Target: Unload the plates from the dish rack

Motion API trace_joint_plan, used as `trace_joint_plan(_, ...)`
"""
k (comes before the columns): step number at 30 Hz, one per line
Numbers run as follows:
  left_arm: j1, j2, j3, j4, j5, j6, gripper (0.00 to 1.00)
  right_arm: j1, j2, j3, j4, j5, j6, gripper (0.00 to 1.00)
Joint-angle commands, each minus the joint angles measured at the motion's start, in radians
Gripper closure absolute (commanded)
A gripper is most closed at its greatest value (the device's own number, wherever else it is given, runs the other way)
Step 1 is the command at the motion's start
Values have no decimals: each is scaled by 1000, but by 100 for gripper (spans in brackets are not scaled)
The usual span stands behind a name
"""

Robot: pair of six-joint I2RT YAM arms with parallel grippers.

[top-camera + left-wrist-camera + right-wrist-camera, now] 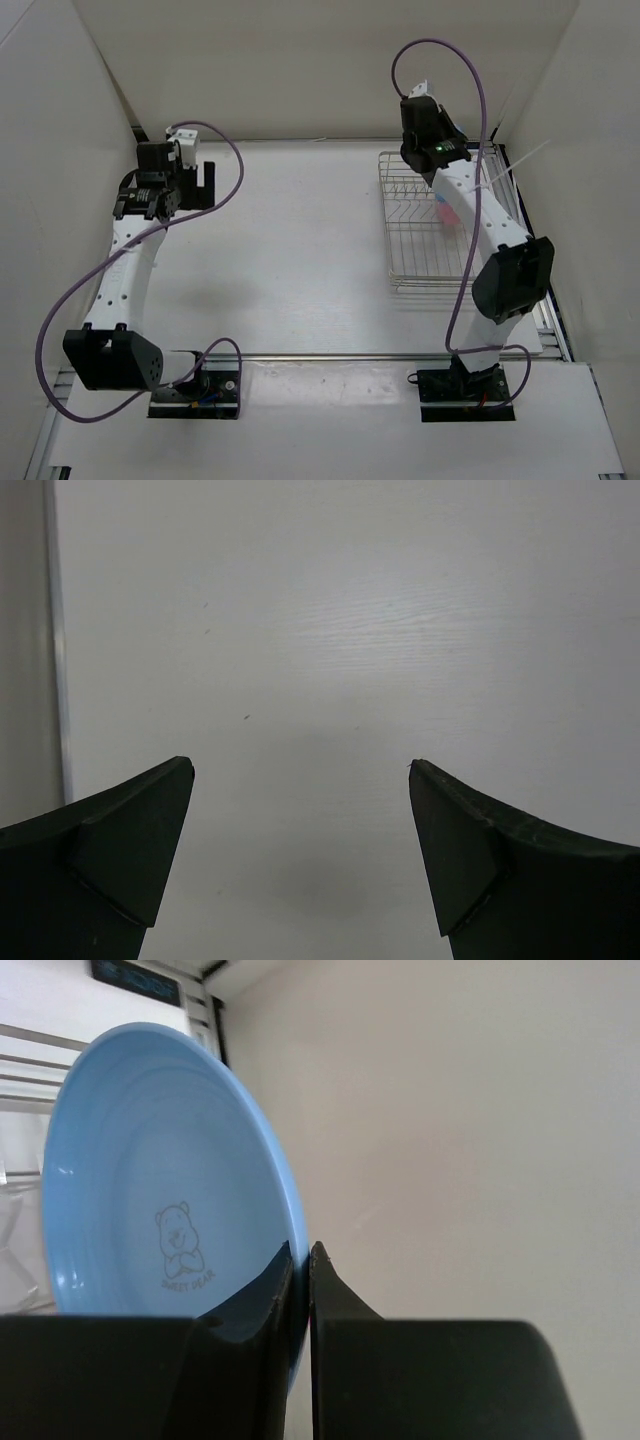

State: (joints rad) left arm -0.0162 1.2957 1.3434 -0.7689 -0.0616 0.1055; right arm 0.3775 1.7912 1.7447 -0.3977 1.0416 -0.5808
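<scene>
The right tool [303, 1250] is clenched on the thin rim of the blue plate [150, 1160], lifted clear of the rack [415, 250]. So narrow a pinch could let it swivel, slip, or knock the pink plate [445, 212] nearby. The left tool [300, 762] hangs released over the desk [350, 630].

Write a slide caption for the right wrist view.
Right gripper shut on the rim of the light blue plate, dish rack wires visible behind it at upper left.

Overhead wide; right wrist close, apparently sharing rack [420, 250]
</scene>
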Motion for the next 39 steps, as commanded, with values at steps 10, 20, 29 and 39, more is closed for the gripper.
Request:
trace_joint_plan(10,-228,76,175,120,433,-7,0,78,-272,98,-369,-737,320,99)
trace_joint_plan(20,-429,278,398,60,628,-59,0,78,-282,113,-523,-1317,269,99)
trace_joint_plan(29,-462,309,388,85,692,-81,10,78,-280,161,-543,-1330,236,99)
trace_joint_plan(39,-472,347,388,106,721,-113,52,78,-271,205,-552,-1305,236,99)
